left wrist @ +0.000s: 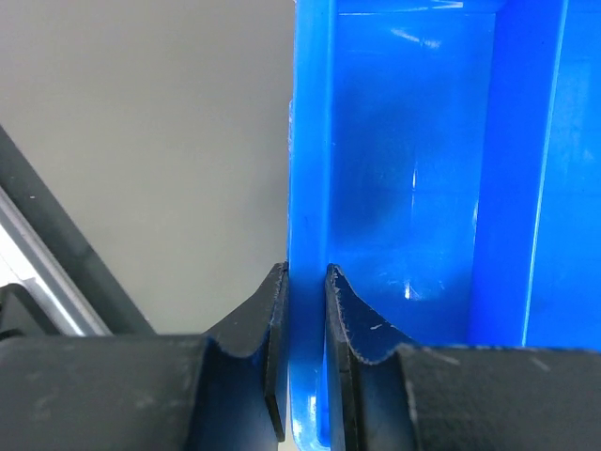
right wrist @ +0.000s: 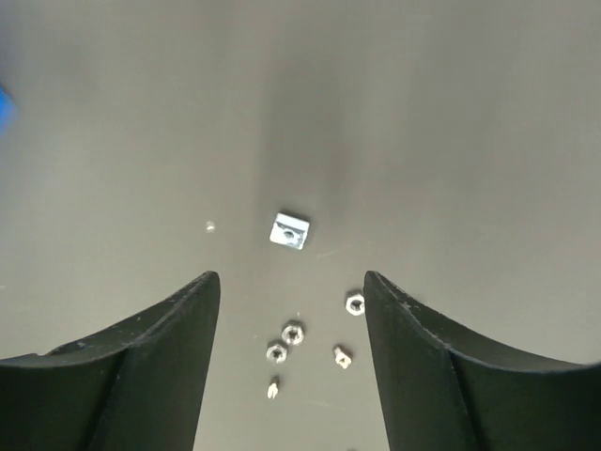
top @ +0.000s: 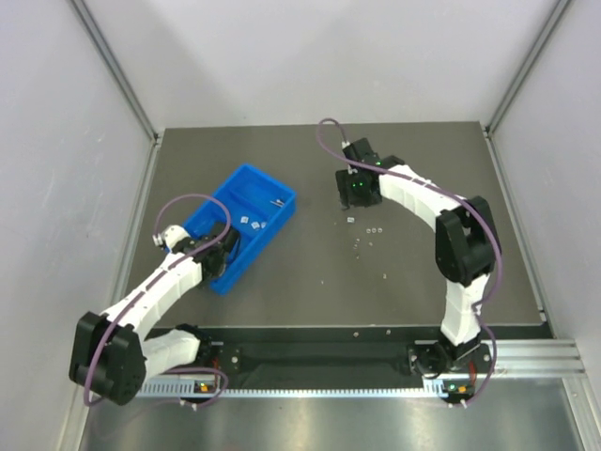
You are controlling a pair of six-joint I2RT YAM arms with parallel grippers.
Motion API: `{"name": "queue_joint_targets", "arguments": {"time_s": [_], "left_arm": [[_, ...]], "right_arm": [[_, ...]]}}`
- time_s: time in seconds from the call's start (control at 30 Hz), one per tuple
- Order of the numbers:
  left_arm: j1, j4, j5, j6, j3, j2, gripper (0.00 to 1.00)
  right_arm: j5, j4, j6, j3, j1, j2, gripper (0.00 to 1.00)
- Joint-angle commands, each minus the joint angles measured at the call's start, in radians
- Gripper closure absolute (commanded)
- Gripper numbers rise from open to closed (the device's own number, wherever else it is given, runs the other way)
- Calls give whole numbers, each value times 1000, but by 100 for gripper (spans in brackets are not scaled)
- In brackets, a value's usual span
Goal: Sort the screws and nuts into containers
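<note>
With the left gripper (left wrist: 305, 282) clenched on the wall of the blue tray (left wrist: 310, 169), the right gripper (right wrist: 291, 279) hangs spread above a square nut (right wrist: 289, 230) on the table (right wrist: 451, 113), which may skid away if pinched off-centre.

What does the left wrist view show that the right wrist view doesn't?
Left wrist only: the left pincer shut on a wall of the blue tray. Right wrist only: the right pincer open above a square nut and several hex nuts on the table. Shared: black fingers, grey table; a blue blur at the right view's edge may be the tray.
</note>
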Motion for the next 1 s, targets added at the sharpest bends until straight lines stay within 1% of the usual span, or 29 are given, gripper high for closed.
{"name": "queue_joint_targets", "arguments": {"time_s": [0.0, 0.07, 0.13, 0.2, 0.23, 0.27, 0.3, 0.37, 0.47, 0.57, 0.73, 0.97], "left_arm": [[19, 83, -46, -49, 58, 25, 92], [19, 95, -36, -34, 55, 24, 89], [19, 126, -11, 7, 38, 2, 83], [17, 143, 6, 38, 17, -25, 74], [19, 156, 18, 47, 9, -56, 64], [17, 166, 23, 58, 3, -74, 59], [17, 169, 23, 76, -6, -106, 48], [19, 166, 23, 87, -11, -134, 41], [17, 141, 21, 104, -8, -173, 36], [19, 108, 17, 106, 4, -193, 34], [17, 101, -9, 116, 18, -219, 33], [17, 103, -23, 150, 33, -235, 32]], "right_arm": [[38, 7, 67, -11, 14, 36, 39], [41, 23, 78, -38, 16, 44, 40], [29, 41, 83, -70, 16, 44, 40], [23, 52, 86, -80, 22, 48, 41], [26, 52, 86, -81, 23, 53, 41], [29, 53, 87, -81, 26, 64, 41], [25, 59, 86, -81, 28, 74, 41], [22, 69, 90, -80, 28, 85, 41], [25, 73, 92, -58, 28, 108, 42], [26, 70, 99, -38, 28, 125, 44], [37, 79, 107, -38, 28, 145, 51], [28, 110, 141, -23, 28, 168, 52]]}}
